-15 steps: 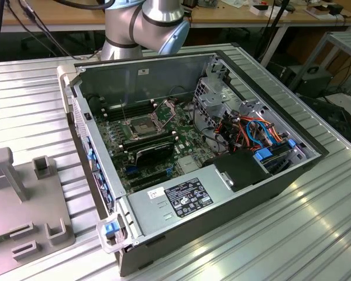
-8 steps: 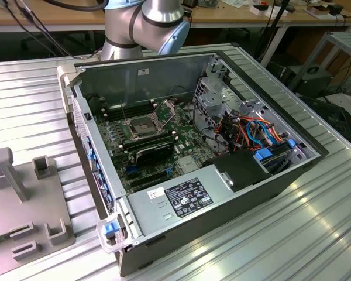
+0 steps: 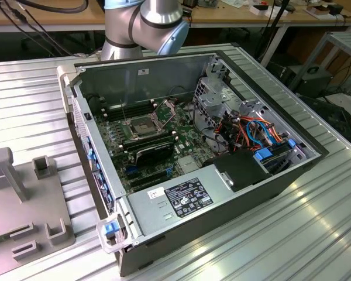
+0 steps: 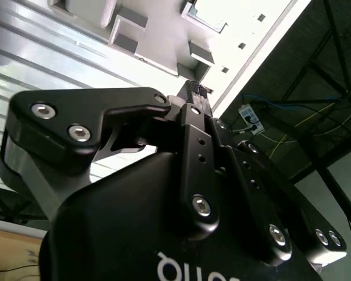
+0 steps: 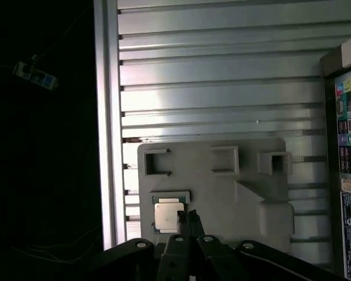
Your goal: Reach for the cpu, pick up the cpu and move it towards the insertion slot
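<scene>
Cpu (image 5: 167, 215) lies flat in a shallow recess by one edge of the grey fixture plate (image 5: 234, 170). It is probably light, stiff, thin and fragile, best pinched by opposite edges. Just beside it, the gripper (image 5: 188, 216) looks pressed together, holding nothing. The insertion slot (image 3: 141, 126) sits well apart, inside the open computer case (image 3: 146, 73).

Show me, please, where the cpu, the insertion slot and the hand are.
the cpu (image 5: 165, 216): first wrist view, middle of its metallic face.
the insertion slot (image 3: 141, 127): exterior view, its dark square centre.
the hand (image 5: 188, 218): first wrist view, midway between its fingertips.
</scene>
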Robot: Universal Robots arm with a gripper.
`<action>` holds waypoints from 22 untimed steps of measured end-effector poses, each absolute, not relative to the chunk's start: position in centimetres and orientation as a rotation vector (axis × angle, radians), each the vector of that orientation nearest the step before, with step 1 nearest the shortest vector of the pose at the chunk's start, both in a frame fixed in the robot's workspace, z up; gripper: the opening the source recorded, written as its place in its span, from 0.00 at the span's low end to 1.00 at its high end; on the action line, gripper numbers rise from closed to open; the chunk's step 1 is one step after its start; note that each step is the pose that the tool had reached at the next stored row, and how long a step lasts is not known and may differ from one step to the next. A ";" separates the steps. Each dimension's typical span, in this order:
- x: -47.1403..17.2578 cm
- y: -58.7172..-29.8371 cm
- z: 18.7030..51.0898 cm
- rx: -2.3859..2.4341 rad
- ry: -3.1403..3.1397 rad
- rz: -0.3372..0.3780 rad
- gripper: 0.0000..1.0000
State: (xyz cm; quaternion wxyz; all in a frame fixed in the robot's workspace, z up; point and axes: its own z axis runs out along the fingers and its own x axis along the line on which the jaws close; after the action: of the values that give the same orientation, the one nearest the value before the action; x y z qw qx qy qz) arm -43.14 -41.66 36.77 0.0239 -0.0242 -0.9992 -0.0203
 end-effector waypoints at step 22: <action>-45.4 -41.7 36.6 -0.102 -3.092 -0.064 0.11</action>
State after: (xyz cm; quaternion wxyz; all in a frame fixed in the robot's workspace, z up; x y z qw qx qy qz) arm -45.37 -41.66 36.65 0.0239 -0.0328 -0.9990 -0.0206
